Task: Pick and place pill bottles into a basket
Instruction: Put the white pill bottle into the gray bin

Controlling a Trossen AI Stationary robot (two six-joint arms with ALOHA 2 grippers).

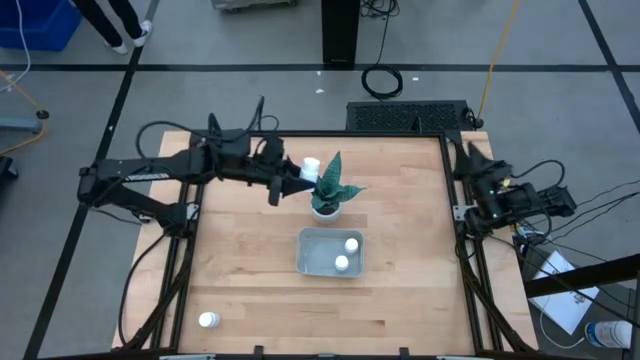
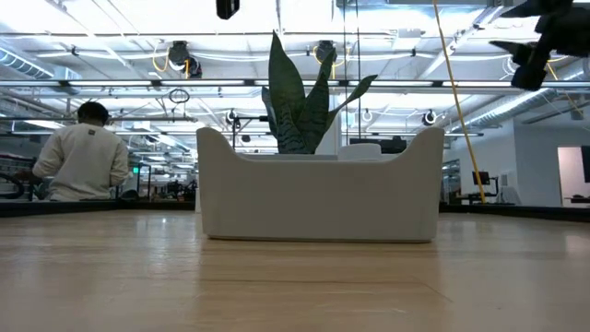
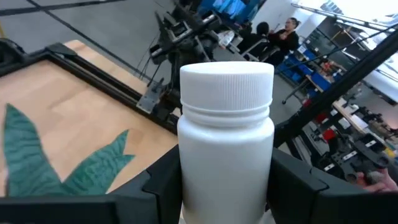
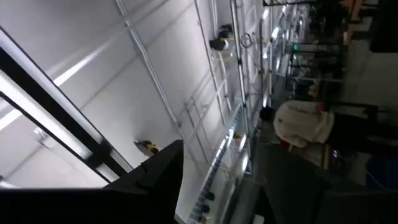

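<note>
Gripping a small white cylindrical pill bottle, the left hand hangs just beside the green spiky plant in its white pot. If it swung toward the shallow grey-blue plastic basket in front, it could clip leaves. The right hand moves at the bench's edge, fingers apart.

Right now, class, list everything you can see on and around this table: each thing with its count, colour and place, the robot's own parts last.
Small white capped pill bottles: four in view; two in the tray, one at the table's near left corner, one held in the left gripper.
Shallow grey-blue rectangular tray: one, table centre.
Green spiky plant in a small white pot: one, just behind the tray.
Light wooden table: one.
Person in a pale top: one, in the room behind.
Left gripper: dark, beside the plant.
Right gripper: dark, at the table's right edge.
</note>
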